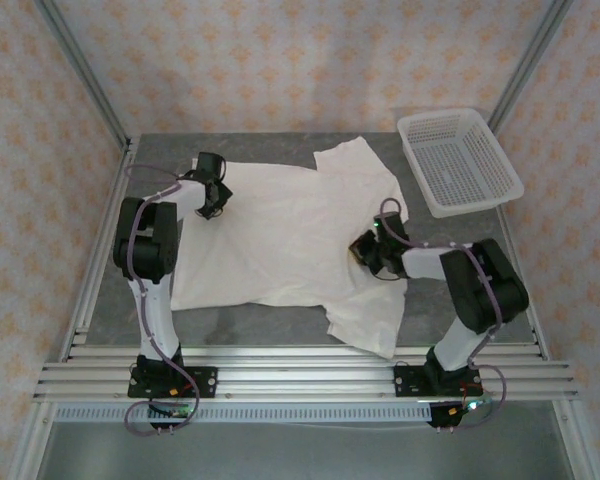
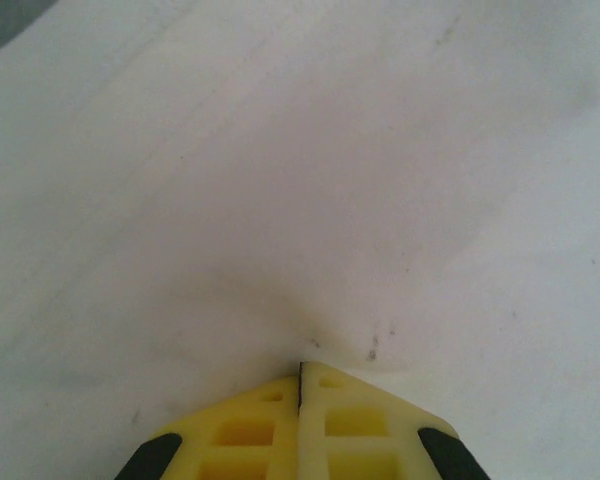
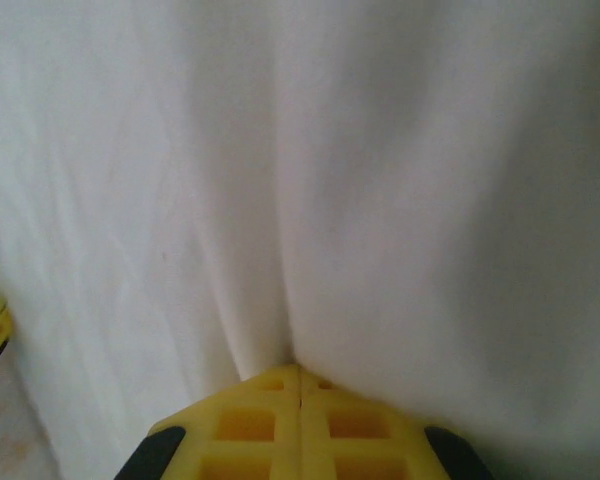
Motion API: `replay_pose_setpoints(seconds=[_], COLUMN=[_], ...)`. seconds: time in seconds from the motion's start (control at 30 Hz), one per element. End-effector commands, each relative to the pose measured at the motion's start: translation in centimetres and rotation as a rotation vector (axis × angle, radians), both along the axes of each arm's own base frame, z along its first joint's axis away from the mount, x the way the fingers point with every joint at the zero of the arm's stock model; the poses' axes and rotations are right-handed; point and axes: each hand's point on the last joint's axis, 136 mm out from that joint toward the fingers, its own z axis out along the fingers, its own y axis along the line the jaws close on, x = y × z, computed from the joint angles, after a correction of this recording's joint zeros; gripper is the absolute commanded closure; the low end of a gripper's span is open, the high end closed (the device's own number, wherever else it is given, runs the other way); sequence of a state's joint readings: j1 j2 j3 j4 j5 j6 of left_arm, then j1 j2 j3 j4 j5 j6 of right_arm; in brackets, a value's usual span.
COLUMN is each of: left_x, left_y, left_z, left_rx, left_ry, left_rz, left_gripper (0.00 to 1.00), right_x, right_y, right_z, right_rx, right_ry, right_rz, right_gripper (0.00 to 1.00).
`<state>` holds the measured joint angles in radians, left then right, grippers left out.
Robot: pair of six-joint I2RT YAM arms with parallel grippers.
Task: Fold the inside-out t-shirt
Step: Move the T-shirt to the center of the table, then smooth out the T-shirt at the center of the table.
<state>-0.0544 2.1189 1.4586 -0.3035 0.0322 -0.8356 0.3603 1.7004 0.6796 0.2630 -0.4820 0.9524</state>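
Note:
The inside-out t-shirt (image 1: 280,230) is white and lies spread over the grey table (image 1: 250,330), one sleeve toward the far edge and one toward the near edge. My left gripper (image 1: 212,197) rests on its far left part. In the left wrist view its yellow jaws (image 2: 300,368) are pressed together, and the cloth (image 2: 330,180) dimples in toward the tips. My right gripper (image 1: 368,252) sits on the shirt's right side. Its jaws (image 3: 299,368) are also together, with folds of cloth (image 3: 380,180) converging on the tips.
A white mesh basket (image 1: 460,160) stands at the far right of the table, apart from the shirt. Metal frame posts and rails border the table. A strip of bare grey table runs along the near edge in front of the shirt.

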Motion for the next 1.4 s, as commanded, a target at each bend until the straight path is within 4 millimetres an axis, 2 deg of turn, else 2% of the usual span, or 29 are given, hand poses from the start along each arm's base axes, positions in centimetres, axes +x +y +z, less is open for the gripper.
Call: replay_pose_setpoints(seconds=[0.0, 0.07, 0.13, 0.2, 0.3, 0.4, 0.47, 0.57, 0.67, 0.77, 0.83, 1.0, 1.07, 1.13, 1.2, 1.27, 1.37], left_x=[-0.6, -0.5, -1.1, -2.2, -5.6, -9.7, -12.3, -15.6, -18.3, -20.0, -20.8, -21.3, -21.1, -21.0, -20.9, -20.9, -21.1], left_y=[1.4, 2.0, 2.5, 2.7, 2.7, 2.7, 2.5, 1.7, 1.3, 0.9, 1.1, 1.0, 1.1, 1.2, 1.3, 1.5, 1.9], left_z=[-0.3, 1.7, 5.4, 9.7, 14.2, 16.1, 16.2, 15.5, 14.5, 13.2, 12.3, 11.2, 11.1, 11.0, 11.1, 11.2, 11.5], left_rx=[0.038, 0.013, 0.007, 0.028, 0.038, 0.039, 0.035, 0.041, 0.065, 0.074, 0.081, 0.077, 0.081, 0.085, 0.091, 0.098, 0.12], left_ry=[0.051, -0.013, -0.108, -0.191, -0.256, -0.28, -0.28, -0.275, -0.243, -0.222, -0.201, -0.159, -0.153, -0.145, -0.137, -0.134, -0.124], left_rz=[0.0, 0.007, 0.01, -0.006, -0.013, -0.001, 0.001, -0.034, -0.08, -0.111, -0.114, -0.116, -0.114, -0.109, -0.105, -0.1, -0.083], left_gripper=[1.0, 1.0, 1.0, 1.0, 0.96, 0.91, 0.9, 0.89, 0.84, 0.81, 0.8, 0.79, 0.79, 0.79, 0.79, 0.79, 0.78], right_x=[-0.2, 0.7, 1.0, 0.4, -1.9, -5.9, -7.7, -9.2, -9.1, -8.8, -8.1, -6.8, -6.8, -7.1, -7.9, -8.7, -10.9], right_y=[2.1, 2.2, 1.2, -0.9, -5.7, -11.7, -14.2, -15.0, -13.4, -13.1, -12.9, -10.1, -10.0, -10.2, -11.1, -11.9, -13.9], right_z=[-1.3, 0.8, 3.5, 5.9, 8.6, 9.5, 9.4, 7.7, 6.3, 4.9, 4.0, 1.8, 1.3, 0.9, 0.5, 0.8, 2.0], right_rx=[0.059, 0.072, 0.007, -0.104, -0.262, -0.397, -0.428, -0.412, -0.375, -0.415, -0.414, -0.277, -0.266, -0.267, -0.306, -0.335, -0.394], right_ry=[0.084, 0.039, -0.018, -0.068, -0.129, -0.14, -0.151, -0.128, -0.112, -0.078, -0.067, -0.033, -0.009, 0.012, 0.052, 0.073, 0.098], right_rz=[-0.004, -0.014, -0.024, -0.038, -0.155, -0.339, -0.397, -0.356, -0.206, -0.142, -0.124, -0.061, -0.073, -0.09, -0.114, -0.142, -0.225], right_gripper=[1.0, 1.0, 1.0, 1.0, 0.98, 0.92, 0.86, 0.73, 0.66, 0.64, 0.64, 0.64, 0.66, 0.76, 0.9, 1.0, 1.0])
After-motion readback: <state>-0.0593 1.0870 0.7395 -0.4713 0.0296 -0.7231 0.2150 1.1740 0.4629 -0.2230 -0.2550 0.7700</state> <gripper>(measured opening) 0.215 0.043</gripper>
